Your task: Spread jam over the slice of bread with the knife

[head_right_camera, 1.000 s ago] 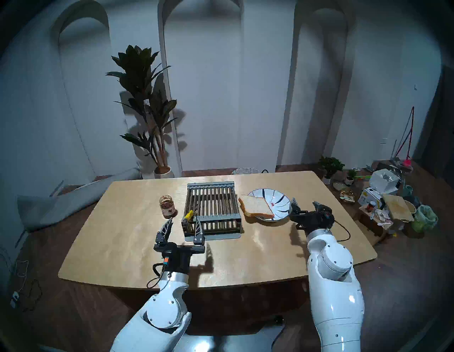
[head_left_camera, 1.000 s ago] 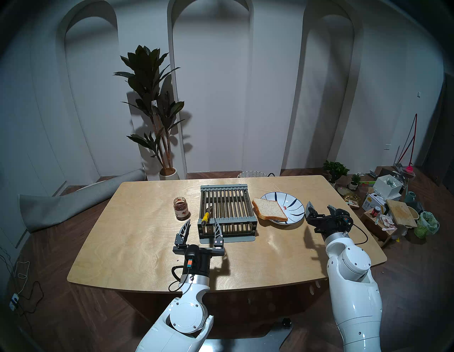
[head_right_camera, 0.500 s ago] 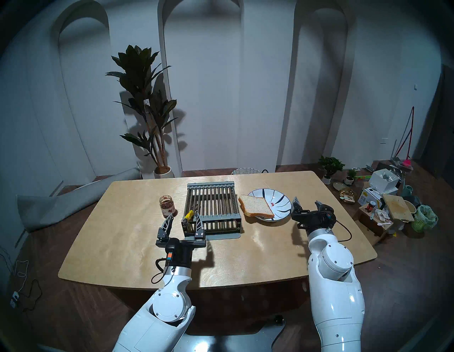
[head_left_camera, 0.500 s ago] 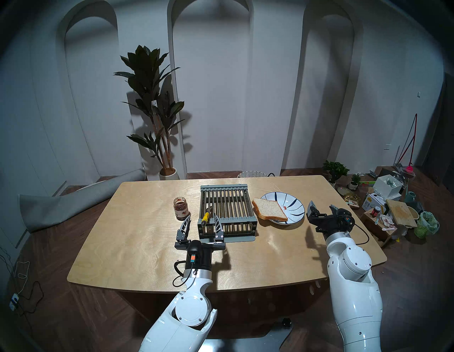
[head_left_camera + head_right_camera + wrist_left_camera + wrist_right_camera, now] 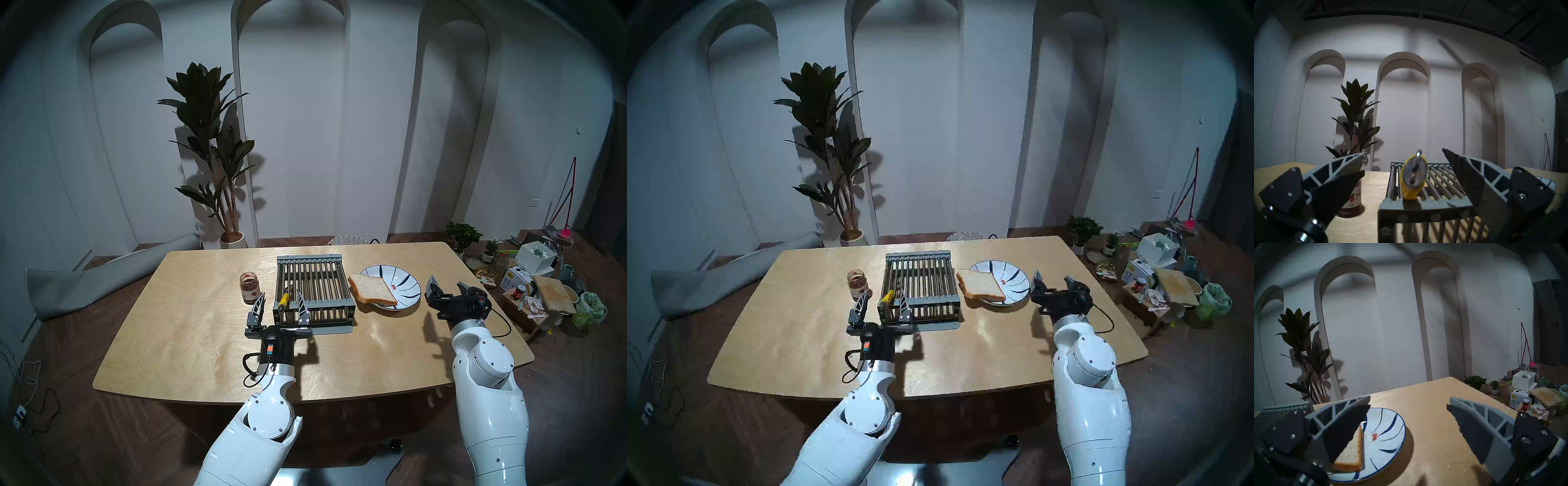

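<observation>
The knife (image 5: 284, 300) (image 5: 1413, 176) lies on the grey rack (image 5: 314, 271), its yellow handle end toward me at the rack's front left corner. My left gripper (image 5: 280, 297) (image 5: 1404, 154) is open, its fingers on either side of the handle, not touching it. The jam jar (image 5: 249, 287) (image 5: 1354, 198) stands lidless left of the rack. The slice of bread (image 5: 371, 288) (image 5: 1353, 451) rests on the left side of the blue-striped plate (image 5: 403, 281) (image 5: 1390, 428). My right gripper (image 5: 447, 283) (image 5: 1408, 405) hovers open just right of the plate, empty.
A small red jam smear (image 5: 1374, 436) marks the plate beside the bread. The wooden table (image 5: 203, 339) has bare room in front of the rack. A potted plant (image 5: 210, 152) stands behind the table; boxes and clutter (image 5: 543, 288) lie on the floor at right.
My left gripper has moved forward and slightly right, its open fingers now flanking the knife handle. The right gripper has stayed nearly in place, still open.
</observation>
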Controlling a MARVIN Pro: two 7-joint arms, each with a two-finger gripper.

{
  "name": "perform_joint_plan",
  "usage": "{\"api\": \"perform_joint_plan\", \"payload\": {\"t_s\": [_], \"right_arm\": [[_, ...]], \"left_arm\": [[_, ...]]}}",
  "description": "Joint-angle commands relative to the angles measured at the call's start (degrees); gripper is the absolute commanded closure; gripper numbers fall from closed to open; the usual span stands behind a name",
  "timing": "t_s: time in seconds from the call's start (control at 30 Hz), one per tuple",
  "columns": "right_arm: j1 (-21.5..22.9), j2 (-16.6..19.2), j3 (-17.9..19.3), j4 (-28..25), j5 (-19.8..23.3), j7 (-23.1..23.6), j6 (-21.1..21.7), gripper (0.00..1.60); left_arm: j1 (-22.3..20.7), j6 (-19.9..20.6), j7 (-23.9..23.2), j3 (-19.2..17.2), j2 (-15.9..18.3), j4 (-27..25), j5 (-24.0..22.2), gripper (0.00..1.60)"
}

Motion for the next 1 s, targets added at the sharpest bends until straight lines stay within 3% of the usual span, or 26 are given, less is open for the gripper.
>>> {"api": "perform_joint_plan", "payload": {"t_s": [0.0,0.27,0.3,0.4,0.53,0.73,0.83,0.87,0.97], "right_arm": [[0.43,0.25,0.02,-1.59,-0.1,0.21,-0.66,0.0],[0.56,0.36,0.06,-1.56,-0.06,0.15,-0.55,0.0],[0.6,0.38,0.06,-1.54,-0.04,0.15,-0.53,0.0],[0.8,0.41,0.07,-1.38,0.03,0.14,-0.45,0.0],[1.14,0.49,0.06,-1.25,0.09,0.09,-0.27,0.0],[1.54,0.61,0.11,-1.09,0.2,0.09,-0.17,0.0],[1.71,0.66,0.14,-0.97,0.17,0.01,-0.17,0.0],[1.74,0.66,0.15,-0.95,0.17,-0.02,-0.16,0.0],[1.8,0.68,0.16,-0.9,0.12,-0.11,-0.12,0.0]], "left_arm": [[-2.68,-1.79,-0.57,0.21,-0.98,1.33,-0.66,0.0],[-3.36,-2.74,-1.14,0.14,-1.34,2.88,-1.94,0.0],[-3.35,-2.77,-1.2,0.14,-1.41,2.91,-2.19,0.09],[-3.43,-2.95,-1.4,0.24,-1.51,3.41,-2.67,0.16],[-3.68,-3.38,-1.74,0.32,-1.64,4.26,-3.47,0.53],[-4.22,-3.4,-1.9,0.6,-1.83,5.36,-4.01,0.66],[-4.51,-3.39,-1.96,0.86,-1.89,6.0,-4.45,0.76],[-4.58,-3.53,-1.95,0.92,-1.9,6.15,-4.54,0.86],[-4.75,-3.66,-1.98,1.12,-1.91,6.53,-4.85,0.89]]}}
